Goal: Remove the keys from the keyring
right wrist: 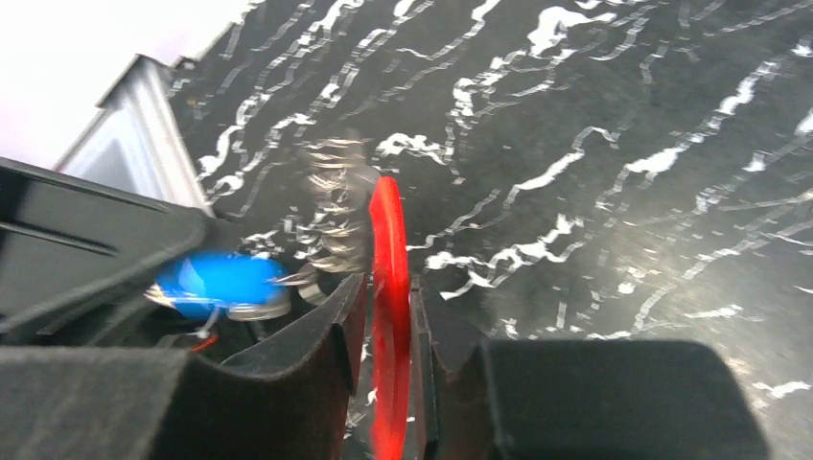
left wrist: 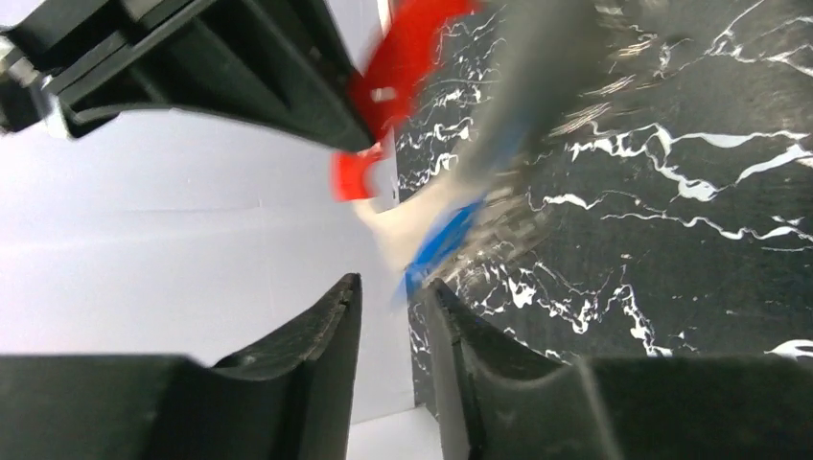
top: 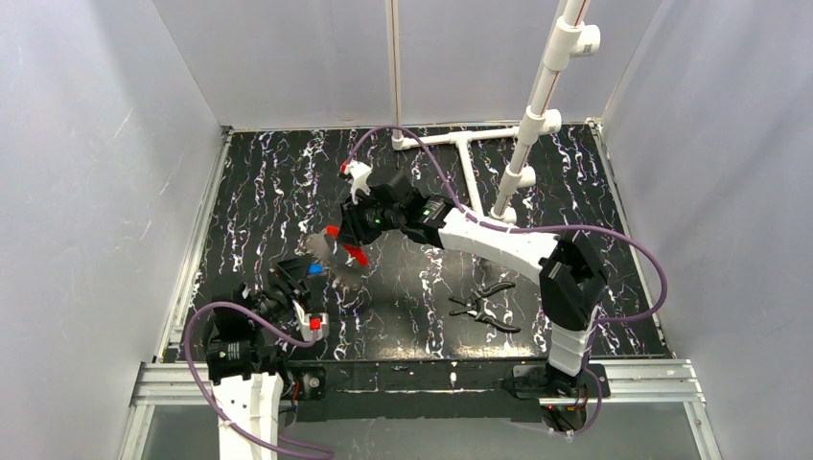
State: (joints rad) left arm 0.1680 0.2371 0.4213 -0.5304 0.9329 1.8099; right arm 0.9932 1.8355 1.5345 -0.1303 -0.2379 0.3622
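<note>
With the jaws of the right gripper (right wrist: 388, 321) pinching the keyring (right wrist: 388, 230) and those of the left gripper (left wrist: 393, 297) standing narrowly apart, the blurred keys (right wrist: 336, 216) at the ring's 10 o'clock are likely swinging out of reach.

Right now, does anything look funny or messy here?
Nothing is spilled or broken. Only the keys look odd: a blurry smear, as if swinging, hanging from the red keyring pinched in the right gripper.

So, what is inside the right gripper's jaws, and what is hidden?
The red keyring stands edge-on between the fingers of the right gripper, with its lower part still in view. The keys are a blur beside it; where they join it cannot be seen.
</note>
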